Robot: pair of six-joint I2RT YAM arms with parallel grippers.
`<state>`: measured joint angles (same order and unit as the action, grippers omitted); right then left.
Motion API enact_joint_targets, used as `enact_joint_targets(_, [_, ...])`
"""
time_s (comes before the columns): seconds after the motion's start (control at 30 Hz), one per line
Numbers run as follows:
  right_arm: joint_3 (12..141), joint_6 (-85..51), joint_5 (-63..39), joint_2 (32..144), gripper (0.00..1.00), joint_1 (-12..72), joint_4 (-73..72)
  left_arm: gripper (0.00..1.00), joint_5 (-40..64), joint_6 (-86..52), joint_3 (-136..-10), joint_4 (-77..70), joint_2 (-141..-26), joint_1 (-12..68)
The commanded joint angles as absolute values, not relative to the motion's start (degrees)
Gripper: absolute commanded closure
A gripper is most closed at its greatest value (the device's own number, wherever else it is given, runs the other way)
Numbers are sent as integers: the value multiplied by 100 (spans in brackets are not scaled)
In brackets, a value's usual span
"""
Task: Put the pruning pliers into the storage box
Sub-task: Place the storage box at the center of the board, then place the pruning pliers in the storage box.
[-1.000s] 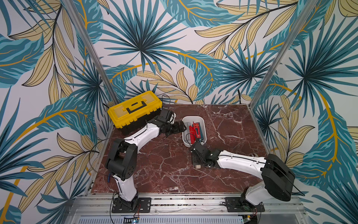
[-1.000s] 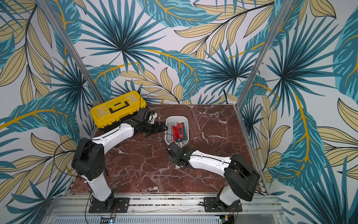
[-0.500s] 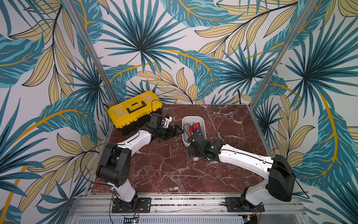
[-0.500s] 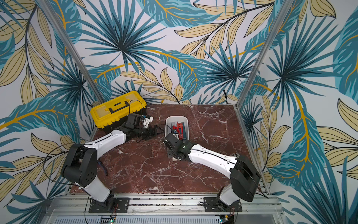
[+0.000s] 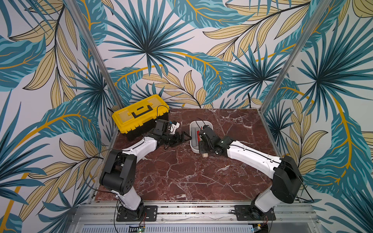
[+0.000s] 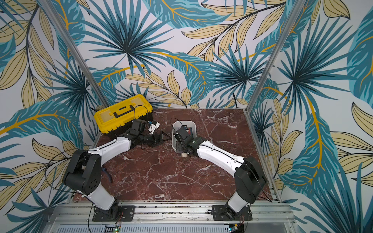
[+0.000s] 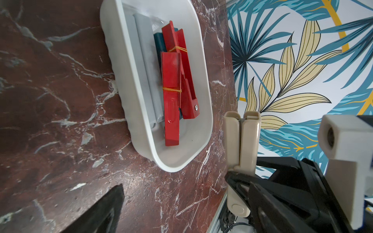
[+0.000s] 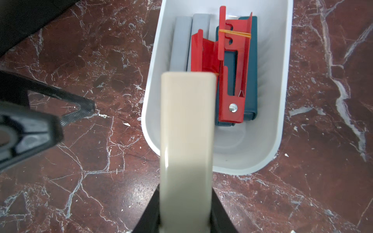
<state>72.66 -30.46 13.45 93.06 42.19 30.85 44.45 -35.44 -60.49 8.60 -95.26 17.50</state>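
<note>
In both top views: white box (image 5: pixel 191 141) on counter (image 5: pixel 181 177), near yellow toolbox (image 5: pixel 139 115). Left pincer (image 5: pixel 185 137) spread wide, holding nothing, just beside box's left wall. Right pincer (image 5: pixel 203 146) at box's near end, clamped on beige pliers (image 5: pixel 204 155); only a cream tip visible there.

Left wrist: two red pliers (image 7: pixel 171 96), rubber-banded, atop grey pliers (image 7: pixel 145 60) and teal pliers (image 7: pixel 159 42), all lengthwise inside box. Beige pliers seen end-up beside box.

Right wrist: beige pliers jutting from right pincer across box's near wall, tip overlapping red pliers; height above them unclear.
</note>
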Motion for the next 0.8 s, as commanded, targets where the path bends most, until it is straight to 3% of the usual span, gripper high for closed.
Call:
enact_joint_targets(0.0, [7508,-2832,1257,9441,100,4171,3168,0,4578,-3496,-5972,719,-9305,1689])
enact_joint_targets(0.77, [8757,-2538,809,10802,100,3728,3081,0,4649,-3533,-5818,588,-9262,1619])
